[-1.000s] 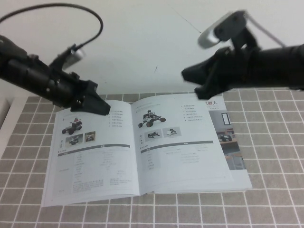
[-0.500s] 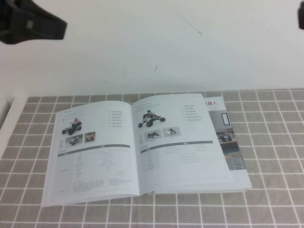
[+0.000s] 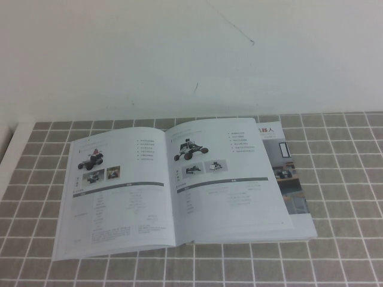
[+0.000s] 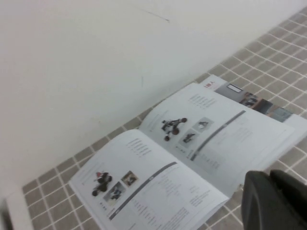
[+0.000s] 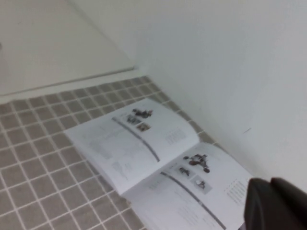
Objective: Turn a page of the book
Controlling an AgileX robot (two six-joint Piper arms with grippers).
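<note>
The book (image 3: 179,185) lies open and flat on the tiled mat. Its left page (image 3: 116,191) and right page (image 3: 230,179) each show a dark wheeled vehicle, so I cannot tell which one is the page. No white boat picture shows. Neither gripper is in the high view. My left gripper (image 4: 268,175) is shut and empty, high up and off to the left of the book. My right gripper (image 5: 270,183) is shut and empty, high up and off to the right of the book.
A lower sheet (image 3: 288,173) with room photos and red characters sticks out under the right page. The grey tiled mat (image 3: 347,179) covers the table. A white wall (image 3: 179,54) rises behind it, and a white strip (image 3: 7,155) runs along the left.
Both arms hung over the book's far corners a second ago. They have since lifted up and outward, out of the high view. The book has not moved.
</note>
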